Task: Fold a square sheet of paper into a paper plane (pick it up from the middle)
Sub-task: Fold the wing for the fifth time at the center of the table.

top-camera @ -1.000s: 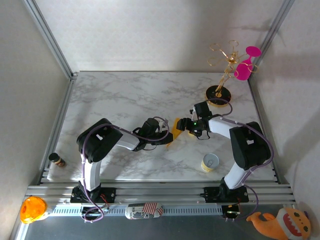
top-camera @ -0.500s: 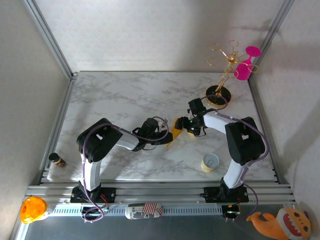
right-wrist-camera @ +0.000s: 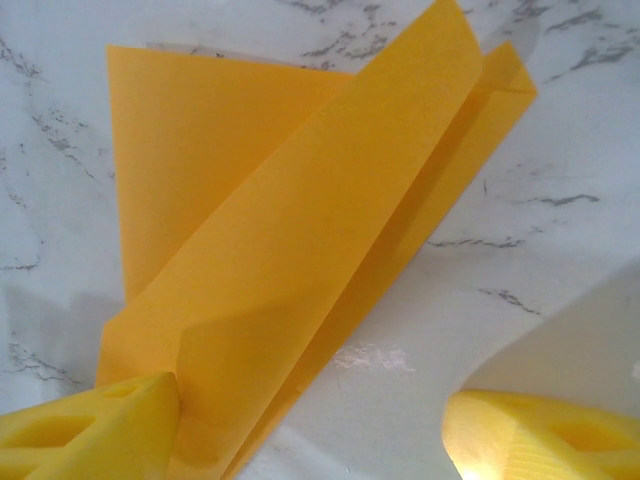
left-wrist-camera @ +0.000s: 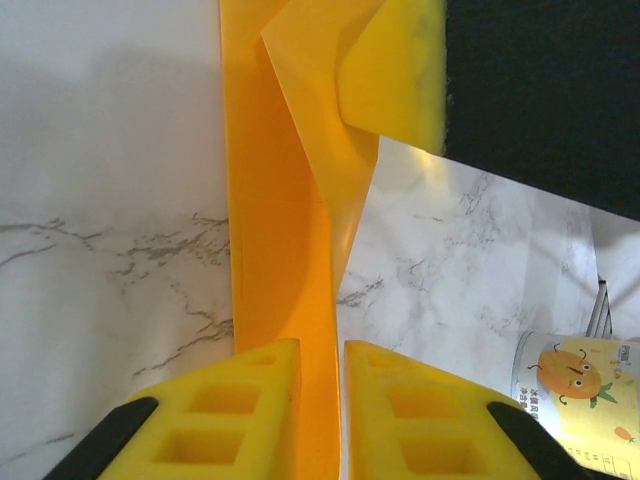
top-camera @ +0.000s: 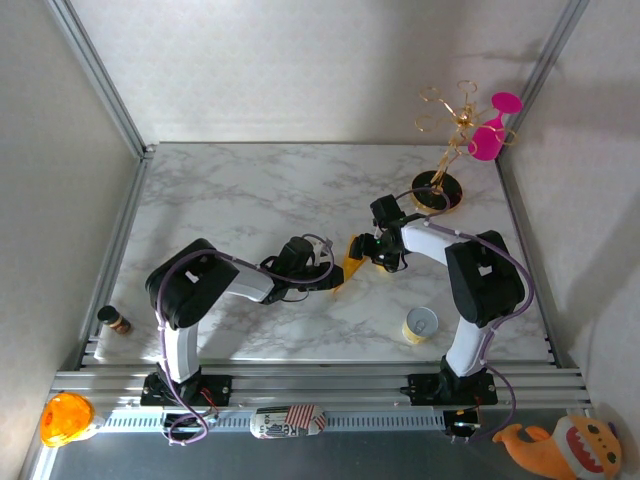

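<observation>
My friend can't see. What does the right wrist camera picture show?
A half-folded yellow-orange paper plane sits on the white marble table, one flap lifted. The right pincer is open, one yellow finger touching the paper's near corner.

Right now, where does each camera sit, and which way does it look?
Top external: above and behind the robot, looking down on the marble table; left arm and right arm show, bases nearest.
Left wrist: on the left arm, looking along the left fingers at the folded paper between them.
Right wrist: on the right arm, looking down past the right fingers at the paper.
Shared: all three see the paper.
</observation>
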